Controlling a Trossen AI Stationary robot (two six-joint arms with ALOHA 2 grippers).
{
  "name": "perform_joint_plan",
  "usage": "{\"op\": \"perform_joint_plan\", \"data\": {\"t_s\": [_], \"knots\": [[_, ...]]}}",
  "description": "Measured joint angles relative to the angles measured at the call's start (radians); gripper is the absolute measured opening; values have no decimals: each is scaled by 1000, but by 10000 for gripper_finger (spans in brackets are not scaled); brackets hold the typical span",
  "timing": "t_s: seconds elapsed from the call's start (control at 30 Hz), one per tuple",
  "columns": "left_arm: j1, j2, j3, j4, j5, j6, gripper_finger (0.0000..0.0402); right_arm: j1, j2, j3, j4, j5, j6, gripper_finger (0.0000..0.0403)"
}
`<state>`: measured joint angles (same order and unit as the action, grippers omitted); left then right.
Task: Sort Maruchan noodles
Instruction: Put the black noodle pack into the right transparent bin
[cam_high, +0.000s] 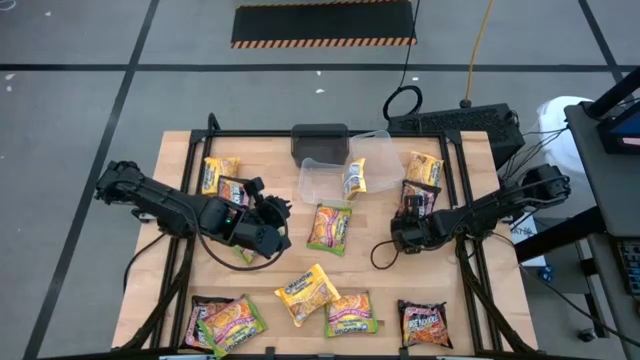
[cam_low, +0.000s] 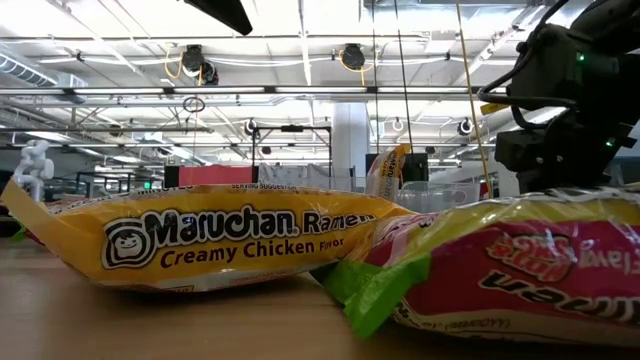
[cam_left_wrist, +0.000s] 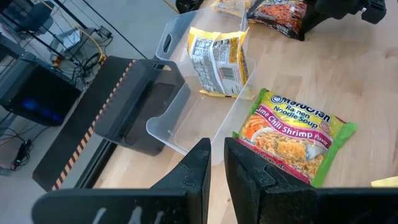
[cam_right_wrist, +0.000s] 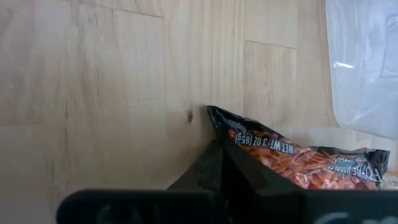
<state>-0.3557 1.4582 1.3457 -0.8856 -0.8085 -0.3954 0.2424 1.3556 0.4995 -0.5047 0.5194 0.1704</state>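
Maruchan noodle packets lie scattered flat on the wooden table. One yellow packet stands upright in a clear tub. A green-edged packet lies next to that tub. My left gripper hangs above the table left of centre, pointing toward the tub. Its fingers are a narrow gap apart with nothing between them. My right gripper is down at a dark packet right of centre and shut on it. My right gripper pinches the dark packet's crimped edge near one corner between its two shut fingers. The fingers slant down onto it from the table's near right side. The rest of the packet lies flat on the table.
A second clear tub and a dark grey box stand at the far edge. More packets lie at far left, at far right and along the near edge. A black cable loops near the right gripper.
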Motion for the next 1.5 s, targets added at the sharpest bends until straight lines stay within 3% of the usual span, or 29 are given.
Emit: {"op": "perform_joint_plan", "data": {"t_s": [0.43, 0.77, 1.13, 1.5], "knots": [[0, 0, 0, 0, 0, -3, 53, 1, -5, 84, -57, -90, 2, 0], [0, 0, 0, 0, 0, -2, 53, 8, -6, 198, -212, -79, 27, 0], [0, 0, 0, 0, 0, 6, 53, 8, -6, 303, -405, -42, 46, 0], [0, 0, 0, -1, 0, 7, 53, 8, -7, 388, -611, 65, 91, 0]]}}
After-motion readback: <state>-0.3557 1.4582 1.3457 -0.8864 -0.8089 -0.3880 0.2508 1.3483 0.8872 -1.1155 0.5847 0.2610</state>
